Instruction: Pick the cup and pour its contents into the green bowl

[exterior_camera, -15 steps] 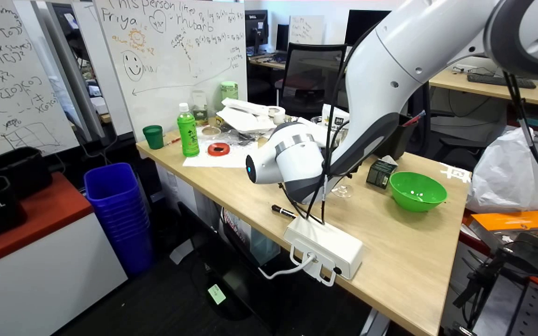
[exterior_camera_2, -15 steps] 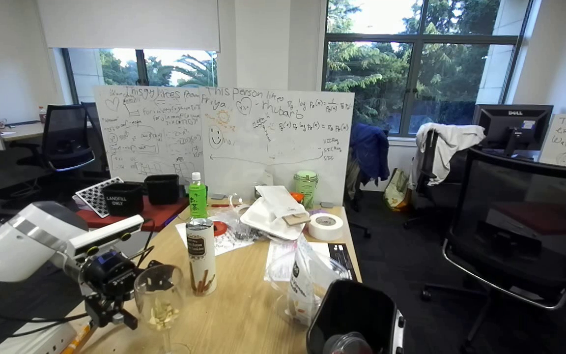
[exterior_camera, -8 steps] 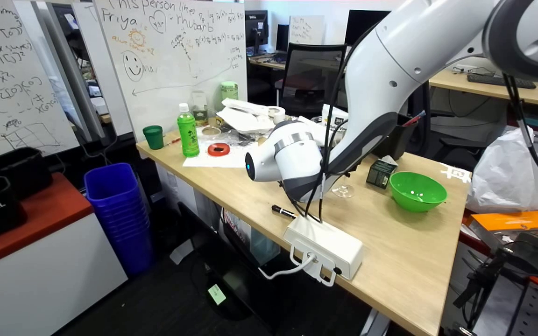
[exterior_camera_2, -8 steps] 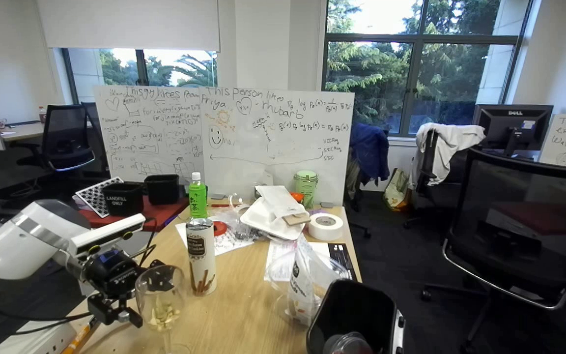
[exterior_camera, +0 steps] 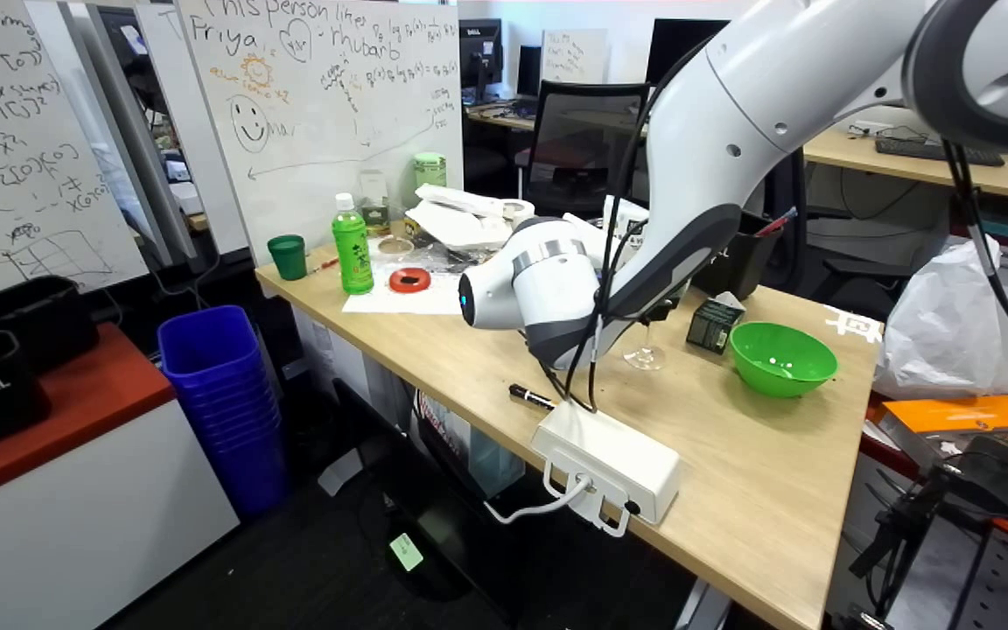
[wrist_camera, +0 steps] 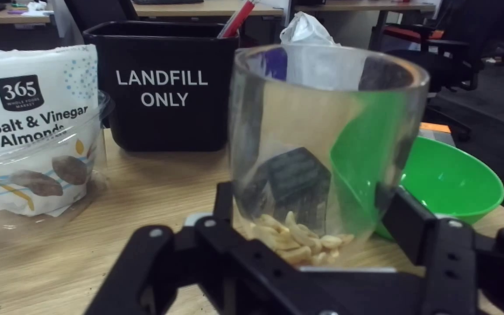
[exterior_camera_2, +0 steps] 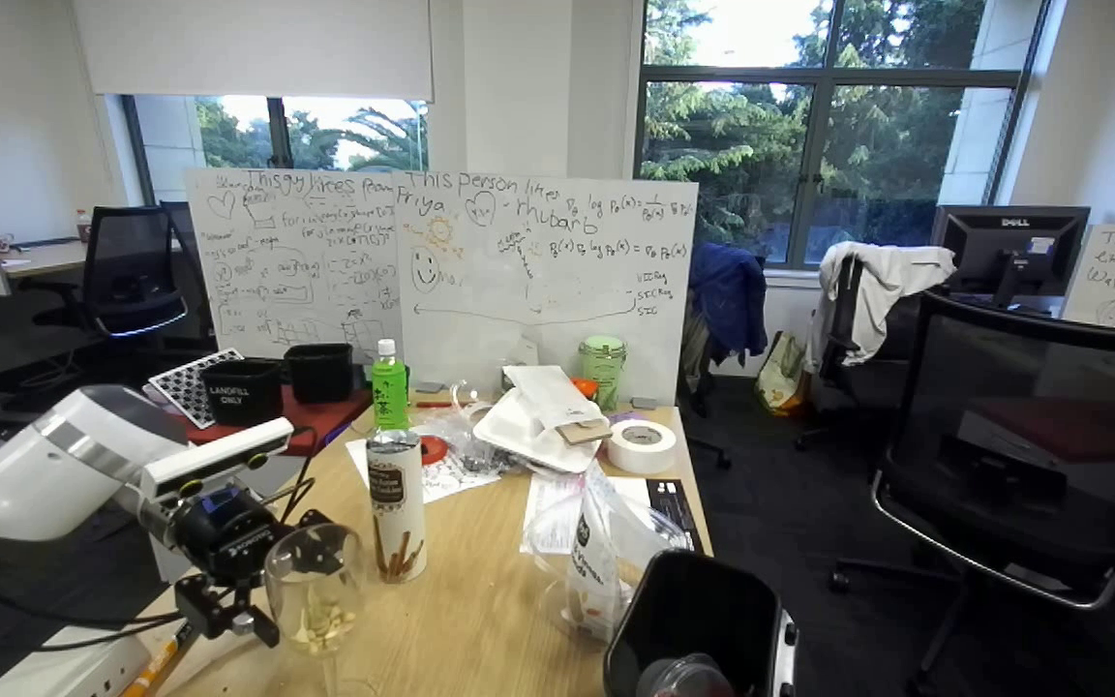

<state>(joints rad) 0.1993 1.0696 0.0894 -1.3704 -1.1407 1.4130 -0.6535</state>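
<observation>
The cup is a clear stemmed glass (wrist_camera: pixel 278 118), holding pale nuts (wrist_camera: pixel 295 240) at its bottom. It stands upright on the table in an exterior view (exterior_camera_2: pixel 316 576); its foot (exterior_camera: pixel 645 357) also shows in an exterior view, the rest mostly behind the arm. My gripper (wrist_camera: pixel 308 197) is open, its fingers (wrist_camera: pixel 411 225) wide apart at either side of the glass's lower part; I cannot tell whether they touch it. The gripper also shows beside the glass in an exterior view (exterior_camera_2: pixel 282 573). The green bowl (wrist_camera: pixel 457 179) sits beyond the glass to the right, and in an exterior view (exterior_camera: pixel 780 359).
A dark green box (exterior_camera: pixel 714 325) stands between glass and bowl. A black bin (wrist_camera: pixel 164 122) and an almond bag (wrist_camera: pixel 33 109) in a clear container stand behind. A tall printed can (exterior_camera_2: pixel 396 503) stands near the glass. A marker (exterior_camera: pixel 530 396) and white box (exterior_camera: pixel 613 459) lie near the edge.
The wrist has risen slightly and the gripper has shifted a little towards the glass. The glass and the bowl stand where they were.
</observation>
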